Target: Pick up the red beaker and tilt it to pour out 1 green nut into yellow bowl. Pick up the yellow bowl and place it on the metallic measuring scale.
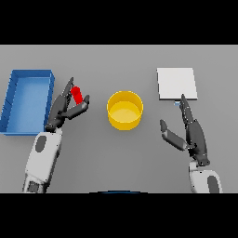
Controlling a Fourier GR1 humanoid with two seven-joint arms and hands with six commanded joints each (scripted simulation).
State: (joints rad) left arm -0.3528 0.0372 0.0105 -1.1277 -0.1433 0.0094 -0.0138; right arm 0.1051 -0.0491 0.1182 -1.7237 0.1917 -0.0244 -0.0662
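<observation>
**Grey counter, beaker not yet in left hand**

Grey counter (116, 158) fills my view. Blue tray (14, 100) at far left. Metallic scale (176, 83) at upper right. Yellow bowl (124, 109) sits mid-counter, between them. My right hand (193, 132) rests near the scale's front edge, fingers straight, thumb splayed, holding nothing. My left hand (65, 109) has fingers and thumb open either side of the red beaker (77, 95), upright, beside the tray, left of the bowl.

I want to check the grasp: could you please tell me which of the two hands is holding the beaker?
Neither yet; the left hand is still open, its fingers and thumb either side of the red beaker. The right hand is open, holding nothing.
</observation>
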